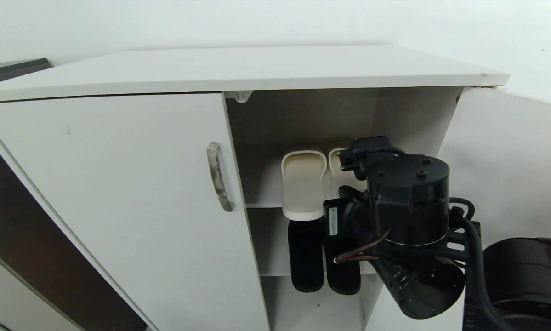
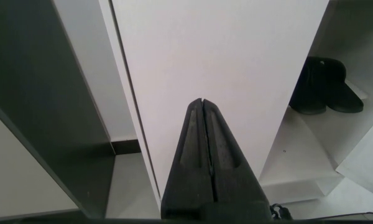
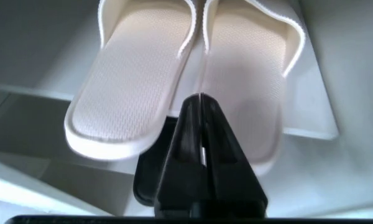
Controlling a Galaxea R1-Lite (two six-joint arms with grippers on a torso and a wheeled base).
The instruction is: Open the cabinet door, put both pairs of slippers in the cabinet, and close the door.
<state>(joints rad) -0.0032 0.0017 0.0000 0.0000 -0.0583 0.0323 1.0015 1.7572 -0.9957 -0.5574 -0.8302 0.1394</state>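
Note:
The white cabinet (image 1: 238, 69) has its right door (image 1: 509, 156) swung open and its left door (image 1: 119, 184) closed. A pair of white slippers (image 1: 303, 184) lies on the upper shelf, heels hanging over the shelf edge. A pair of black slippers (image 1: 305, 255) sits on the shelf below. My right arm (image 1: 408, 202) is in front of the opening. My right gripper (image 3: 202, 99) is shut and empty, just before the heels of the white slippers (image 3: 130, 81). My left gripper (image 2: 202, 102) is shut and empty, facing the closed left door (image 2: 224, 62), with the black slippers (image 2: 326, 87) off to its side.
A metal handle (image 1: 218, 177) runs down the left door near its inner edge. A dark cabinet (image 1: 8, 220) stands to the left of the white one. The bottom compartment (image 1: 312, 308) is bare. A white wall (image 1: 275, 23) is behind.

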